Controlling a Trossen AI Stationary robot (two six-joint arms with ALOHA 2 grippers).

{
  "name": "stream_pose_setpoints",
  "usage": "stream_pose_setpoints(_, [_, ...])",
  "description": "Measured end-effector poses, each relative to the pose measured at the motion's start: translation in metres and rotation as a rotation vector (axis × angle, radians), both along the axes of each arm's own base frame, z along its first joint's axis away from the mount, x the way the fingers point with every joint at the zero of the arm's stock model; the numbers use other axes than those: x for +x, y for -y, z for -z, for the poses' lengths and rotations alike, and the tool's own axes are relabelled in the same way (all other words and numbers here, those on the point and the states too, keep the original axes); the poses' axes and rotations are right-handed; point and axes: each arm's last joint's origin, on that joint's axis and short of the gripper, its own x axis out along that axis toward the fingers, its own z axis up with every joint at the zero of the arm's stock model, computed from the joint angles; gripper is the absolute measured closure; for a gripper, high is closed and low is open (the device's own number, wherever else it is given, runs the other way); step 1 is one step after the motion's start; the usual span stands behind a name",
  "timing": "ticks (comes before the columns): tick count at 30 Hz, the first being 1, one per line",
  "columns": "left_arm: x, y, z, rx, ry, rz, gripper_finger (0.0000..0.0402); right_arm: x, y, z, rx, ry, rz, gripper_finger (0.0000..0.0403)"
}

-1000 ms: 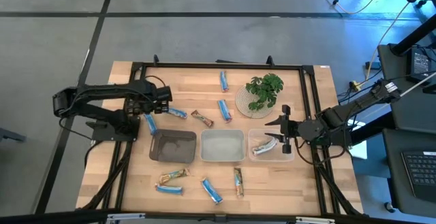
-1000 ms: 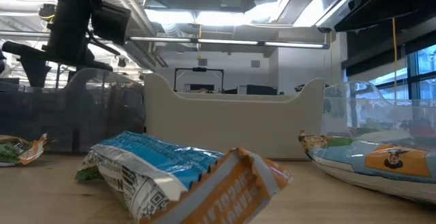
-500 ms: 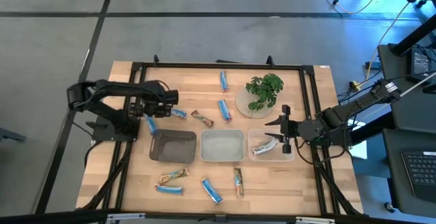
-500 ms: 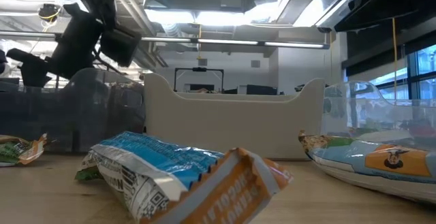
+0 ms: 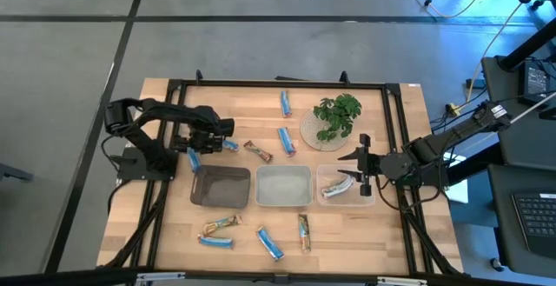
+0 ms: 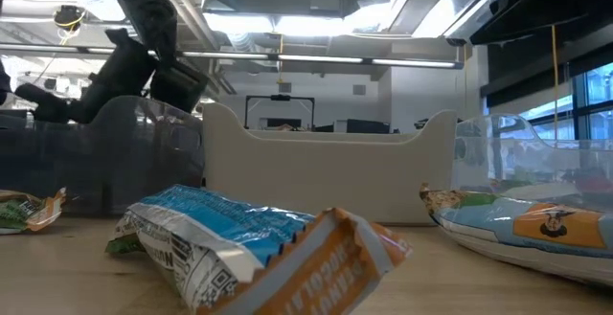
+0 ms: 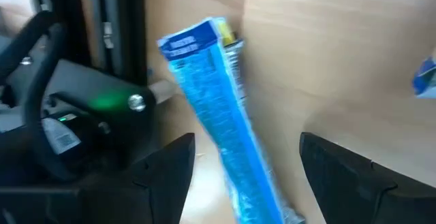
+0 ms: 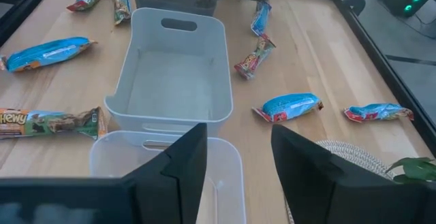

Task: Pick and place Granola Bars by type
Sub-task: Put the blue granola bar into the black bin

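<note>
Granola bars lie scattered on the wooden table. One blue bar [image 5: 193, 157] lies flat next to the dark tray [image 5: 220, 187]. My left gripper [image 5: 200, 143] hovers over it, open; in the left wrist view its fingers stand on either side of the blue bar [image 7: 218, 115] without touching it. More blue bars [image 5: 228, 144] [image 5: 286, 140] [image 5: 285, 103] and a brown one [image 5: 258, 151] lie farther back. Several bars [image 5: 269, 242] lie near the front edge. My right gripper [image 5: 360, 166] waits open over the clear tray [image 5: 347, 197], which holds a silvery-green bar [image 5: 337, 186].
A pale grey tray [image 5: 282, 187] stands between the dark and the clear one. The leafy plant on its round plate [image 5: 334, 116] sits behind the clear tray. The left arm's base [image 7: 75, 115] is close beside the blue bar. A black frame [image 5: 278, 83] runs around the table.
The left arm's elbow has swung in toward the table and the gripper has shifted slightly toward the table's right edge, tipping more steeply down over the blue bar by the dark tray. The right arm and the bars have stayed put.
</note>
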Motion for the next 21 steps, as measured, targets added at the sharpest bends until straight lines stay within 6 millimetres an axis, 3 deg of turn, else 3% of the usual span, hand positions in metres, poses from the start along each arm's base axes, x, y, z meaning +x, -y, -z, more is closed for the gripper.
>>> stream_pose_setpoints(21, [0.0071,0.0036,0.0065,-0.004,0.024,0.062,0.0147,-0.0011,0.0005,0.0018,-0.004,-0.021,0.001,0.0235])
